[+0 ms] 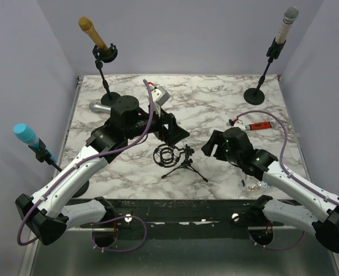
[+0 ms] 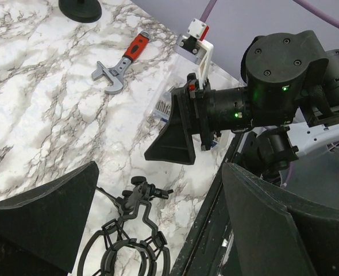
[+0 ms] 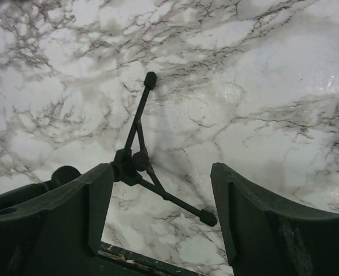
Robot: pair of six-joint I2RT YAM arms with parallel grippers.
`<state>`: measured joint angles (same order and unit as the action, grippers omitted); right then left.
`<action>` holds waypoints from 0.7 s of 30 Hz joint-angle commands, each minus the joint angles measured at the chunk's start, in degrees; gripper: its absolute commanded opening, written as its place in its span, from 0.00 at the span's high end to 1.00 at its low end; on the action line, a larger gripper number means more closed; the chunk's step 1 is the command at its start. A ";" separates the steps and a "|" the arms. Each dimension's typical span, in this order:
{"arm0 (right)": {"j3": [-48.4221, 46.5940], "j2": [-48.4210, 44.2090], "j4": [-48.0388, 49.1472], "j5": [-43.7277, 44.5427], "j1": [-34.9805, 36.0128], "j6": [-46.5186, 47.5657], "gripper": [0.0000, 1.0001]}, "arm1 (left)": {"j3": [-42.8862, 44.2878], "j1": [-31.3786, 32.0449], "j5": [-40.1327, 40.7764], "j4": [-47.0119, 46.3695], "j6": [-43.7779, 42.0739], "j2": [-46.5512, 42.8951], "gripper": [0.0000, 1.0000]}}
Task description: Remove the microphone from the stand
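A small black tripod stand (image 1: 184, 167) with a ring-shaped shock mount (image 1: 165, 155) sits at the table's middle front, and the mount holds nothing. A grey microphone (image 1: 99, 106) lies flat on the marble at the left, partly hidden behind my left arm. My left gripper (image 1: 178, 135) hovers open just behind the mount; the left wrist view shows the mount (image 2: 129, 241) below its open fingers (image 2: 43, 218). My right gripper (image 1: 211, 148) is open to the right of the stand, and its wrist view shows the tripod legs (image 3: 139, 161) between and beyond the fingers (image 3: 255, 224).
Three tall stands hold microphones: gold (image 1: 92, 31) back left, grey (image 1: 285, 23) back right, blue (image 1: 27, 135) at the left edge. A red-handled wrench (image 1: 255, 125) lies right of centre. A small clear box of screws (image 1: 251, 185) lies near the front right.
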<state>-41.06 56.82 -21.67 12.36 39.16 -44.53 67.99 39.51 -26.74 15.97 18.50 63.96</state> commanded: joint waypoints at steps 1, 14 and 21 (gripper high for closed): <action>-1.31 -0.62 -3.91 2.41 -0.14 3.67 0.25 | -0.39 0.32 1.34 -0.77 0.09 -0.68 0.09; -17.56 5.52 -14.50 30.48 -0.14 12.53 0.20 | -0.51 0.36 5.19 -0.18 -0.93 -3.59 0.09; -25.54 9.11 -4.86 42.05 -1.80 26.05 0.08 | -1.70 0.32 7.31 -1.76 -0.07 -7.28 0.08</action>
<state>-62.57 63.86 -32.49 44.10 38.96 -28.53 67.59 39.51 -22.24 15.90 18.39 59.48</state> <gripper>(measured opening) 0.894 0.913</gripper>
